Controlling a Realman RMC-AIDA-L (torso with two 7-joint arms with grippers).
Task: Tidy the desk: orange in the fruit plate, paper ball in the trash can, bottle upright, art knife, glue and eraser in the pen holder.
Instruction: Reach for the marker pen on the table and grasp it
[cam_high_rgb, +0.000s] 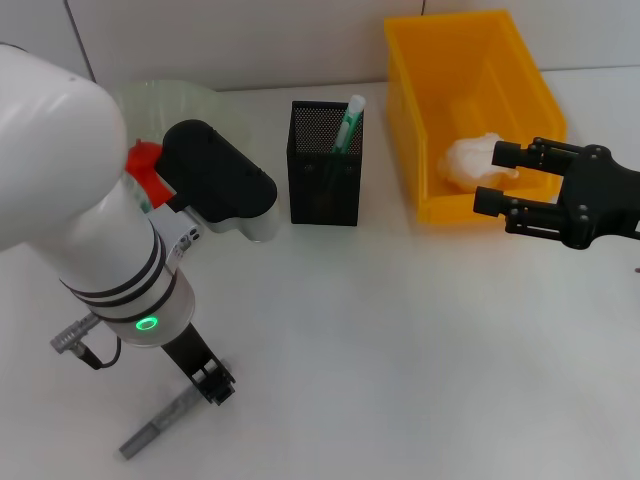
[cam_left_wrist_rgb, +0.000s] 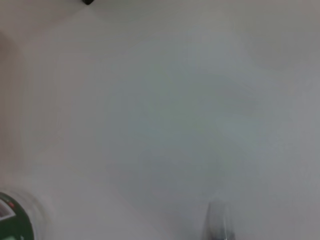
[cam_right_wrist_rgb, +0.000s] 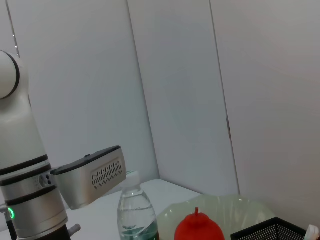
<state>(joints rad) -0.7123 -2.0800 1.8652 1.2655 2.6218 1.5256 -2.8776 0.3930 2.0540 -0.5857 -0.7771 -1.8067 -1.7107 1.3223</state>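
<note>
- Head view: the left end effector hangs low over the white surface, fingers partly open at the upper end of the art knife. The knife's long axis runs diagonally away from it toward the near edge. The pen holder lies beyond, well apart. The right end effector is spread beside the paper ball in the yellow bin.
- Left wrist view: bare surface, the knife's tip and part of the bottle.
- Right wrist view: the bottle stands upright; pale wall panels behind.
</note>
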